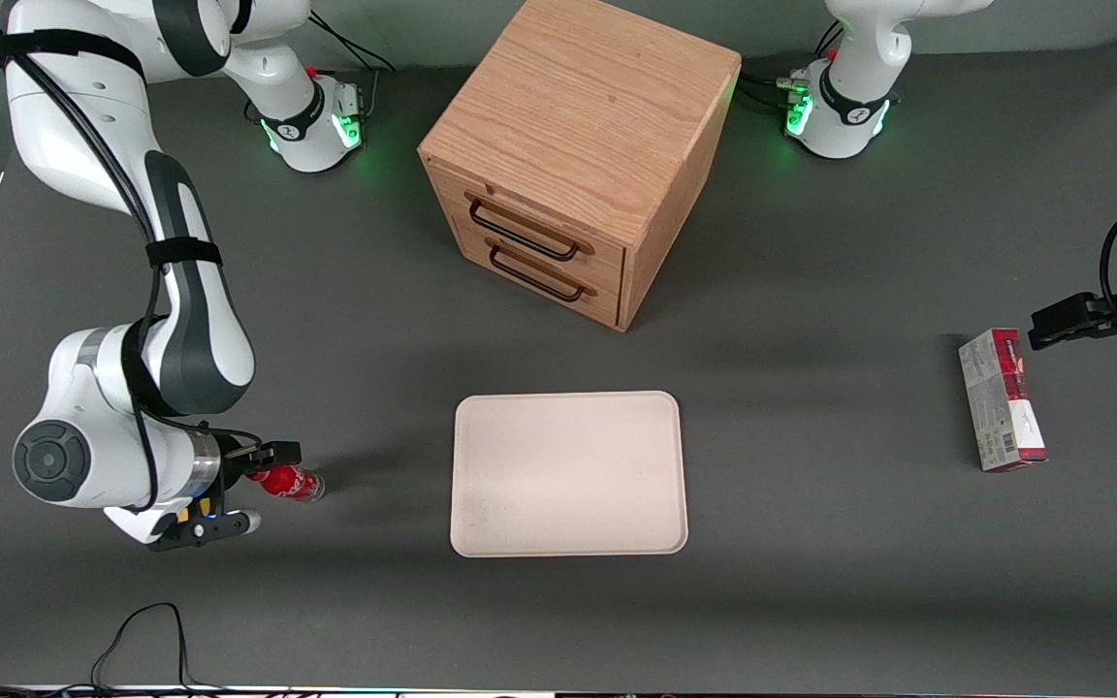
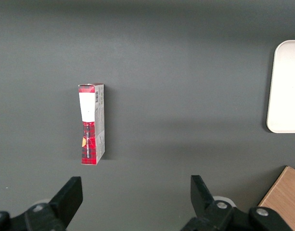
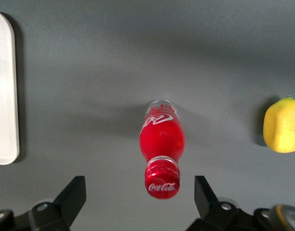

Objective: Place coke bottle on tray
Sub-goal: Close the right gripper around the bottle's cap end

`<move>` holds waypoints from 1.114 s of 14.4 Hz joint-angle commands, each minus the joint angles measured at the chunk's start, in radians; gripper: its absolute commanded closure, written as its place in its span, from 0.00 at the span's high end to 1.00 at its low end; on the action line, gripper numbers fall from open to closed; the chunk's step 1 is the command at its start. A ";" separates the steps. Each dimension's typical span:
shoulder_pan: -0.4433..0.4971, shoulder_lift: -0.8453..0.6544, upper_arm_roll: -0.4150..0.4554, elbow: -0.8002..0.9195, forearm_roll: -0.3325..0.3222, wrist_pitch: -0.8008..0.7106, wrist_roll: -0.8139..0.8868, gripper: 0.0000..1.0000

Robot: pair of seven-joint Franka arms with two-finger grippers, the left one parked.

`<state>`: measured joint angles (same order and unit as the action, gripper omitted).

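The coke bottle [image 1: 289,482], small and red with a red cap and white script, stands on the dark table toward the working arm's end. My right gripper [image 1: 243,490] hovers over it, open. In the right wrist view the cap of the coke bottle [image 3: 162,154] points up at the camera between the two black fingertips [image 3: 76,188], which are spread wide and touch nothing; my gripper [image 3: 139,190] holds nothing. The cream-white tray [image 1: 568,475] lies flat and bare at mid-table, apart from the bottle; its rounded edge [image 3: 3,96] shows in the wrist view.
A yellow lemon [image 3: 283,125] rests on the table close to the bottle. A wooden drawer cabinet [image 1: 578,145] with two black handles stands farther from the front camera than the tray. A red-and-grey carton [image 1: 1002,399] lies toward the parked arm's end.
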<state>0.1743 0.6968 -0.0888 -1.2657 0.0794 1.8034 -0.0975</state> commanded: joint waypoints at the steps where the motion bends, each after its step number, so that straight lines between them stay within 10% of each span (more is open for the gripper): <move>1: 0.004 -0.003 -0.011 -0.029 0.017 0.030 -0.033 1.00; 6: 0.002 -0.003 -0.012 -0.034 0.017 0.037 -0.047 0.95; 10: 0.002 -0.019 -0.014 -0.034 0.017 0.031 -0.066 0.37; 16: 0.002 -0.022 -0.019 -0.029 0.019 0.027 -0.100 0.26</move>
<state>0.1731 0.6933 -0.0990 -1.2889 0.0810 1.8288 -0.1667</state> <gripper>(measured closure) 0.687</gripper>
